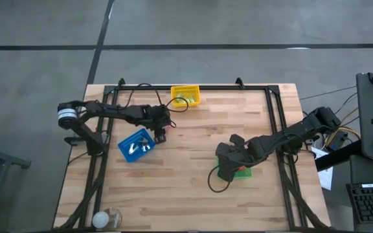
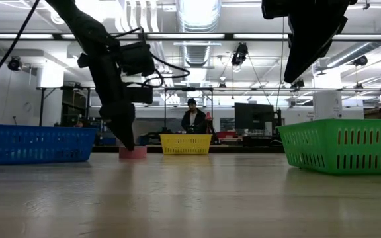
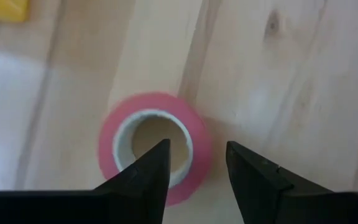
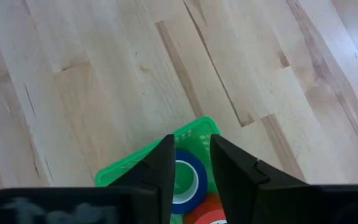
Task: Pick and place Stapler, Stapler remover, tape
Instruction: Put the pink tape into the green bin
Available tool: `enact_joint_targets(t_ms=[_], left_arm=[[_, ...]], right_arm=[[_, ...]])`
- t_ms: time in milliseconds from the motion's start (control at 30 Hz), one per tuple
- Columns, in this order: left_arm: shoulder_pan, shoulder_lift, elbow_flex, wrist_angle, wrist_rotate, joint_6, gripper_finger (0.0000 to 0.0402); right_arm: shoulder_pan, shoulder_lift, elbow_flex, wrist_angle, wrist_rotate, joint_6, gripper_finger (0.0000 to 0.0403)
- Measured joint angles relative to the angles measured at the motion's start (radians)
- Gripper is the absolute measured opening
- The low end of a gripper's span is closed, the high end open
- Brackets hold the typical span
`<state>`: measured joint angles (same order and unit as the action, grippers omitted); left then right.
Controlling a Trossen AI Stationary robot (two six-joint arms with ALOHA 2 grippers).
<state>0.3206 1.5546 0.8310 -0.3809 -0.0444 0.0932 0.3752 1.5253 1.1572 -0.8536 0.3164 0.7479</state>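
Item one: your left gripper [image 3: 194, 171], low over the table [image 1: 193, 188] beside the blue basket [image 1: 135, 145]. Its fingers stand a narrow gap apart and grip nothing; one fingertip overlaps the pale centre hole of a pink tape roll [image 3: 155, 144] lying flat on the wood, the other is over bare wood just outside the roll's outer rim. From table height you see this roll [image 2: 133, 152] resting on the surface directly under the arm's tip, between the blue basket [image 2: 40, 143] and the yellow basket [image 2: 186, 143].

Item two: your right gripper [image 4: 191, 171], held above the green basket [image 1: 240, 171] on the right half of the table. Its fingers are a narrow gap apart and carry nothing. Between them you see a blue tape roll [image 4: 188, 180] lying inside the green basket [image 4: 129, 171], with a red roll [image 4: 205, 211] just beside it in the same basket.

Item three: yellow basket [image 1: 186, 96], at the table's far edge, well apart from both grippers.

Item four: a person [image 2: 192, 119] in the room beyond the table, behind the yellow basket.
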Motion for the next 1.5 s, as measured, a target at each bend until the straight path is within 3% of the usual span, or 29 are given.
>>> enact_joint_targets(t_ms=[300,567,767,967,1100,1267,1500], left_arm=[[0.000,0.039,-0.001,0.014,-0.015,0.000,0.0148],[-0.001,0.033,0.015,0.018,-0.015,0.008,0.0028],[-0.003,0.022,0.035,0.018,0.023,-0.004,0.0049],[-0.018,-0.023,0.084,0.040,0.164,-0.026,0.0046],[-0.037,-0.073,0.089,0.144,0.334,-0.056,0.0032],[-0.091,-0.132,0.081,0.352,0.562,-0.121,0.0044],[-0.195,-0.152,0.080,0.610,0.668,-0.183,0.0045]], right_arm=[[0.000,0.001,0.000,0.006,0.006,0.000,0.0076],[0.000,0.001,0.000,0.045,0.043,-0.023,0.0068],[0.000,0.001,-0.006,0.126,0.053,-0.076,0.0077],[0.000,0.001,-0.010,0.174,0.058,-0.125,0.0087],[0.000,0.001,-0.028,0.240,0.116,-0.169,0.0094],[0.000,0.001,-0.067,0.308,0.233,-0.208,0.0117],[0.003,0.001,-0.076,0.392,0.485,-0.288,0.0189]])
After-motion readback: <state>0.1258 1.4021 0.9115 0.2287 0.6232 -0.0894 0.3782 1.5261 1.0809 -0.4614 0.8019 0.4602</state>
